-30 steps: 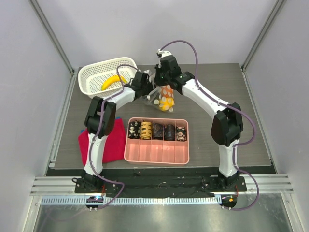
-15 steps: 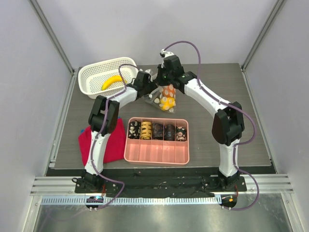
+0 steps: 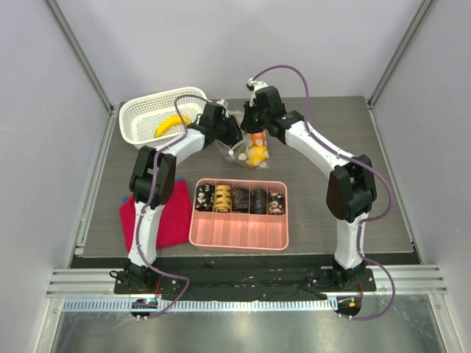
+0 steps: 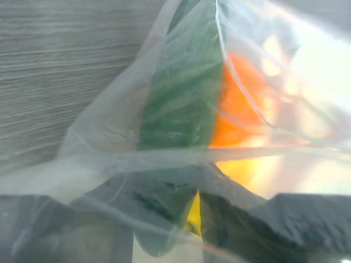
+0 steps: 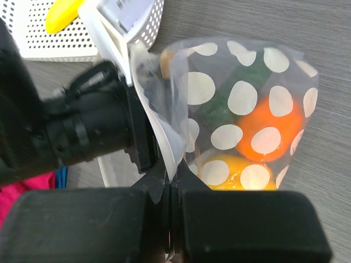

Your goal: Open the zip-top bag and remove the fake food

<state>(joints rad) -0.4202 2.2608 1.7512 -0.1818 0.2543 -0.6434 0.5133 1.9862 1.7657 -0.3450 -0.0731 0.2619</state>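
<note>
— Right gripper [image 5: 170,181]: how was it found?
— Shut tight, with one lip of the zip-top bag [image 5: 241,98] pinched between the jaws. The left gripper [image 4: 198,216] was part open, with clear film drawn across it; the green piece was judged to be held there.
— And where was the bag?
— It was held by the right gripper over the table [image 3: 383,213], just beside the white basket [image 3: 140,121]. Fake food [image 3: 256,154] was seen inside it: an orange piece [image 5: 269,129], a yellow piece [image 5: 233,167] and a green piece [image 5: 219,107]. A banana [image 3: 173,123] was lying in the basket.
— Which step was in hand?
— Taking out the green piece, it was judged; whether the zip had parted could not be told.
— What was called for next?
— The lips would need to be drawn further apart without the thin film slipping, then one gripper freed to reach in.
</note>
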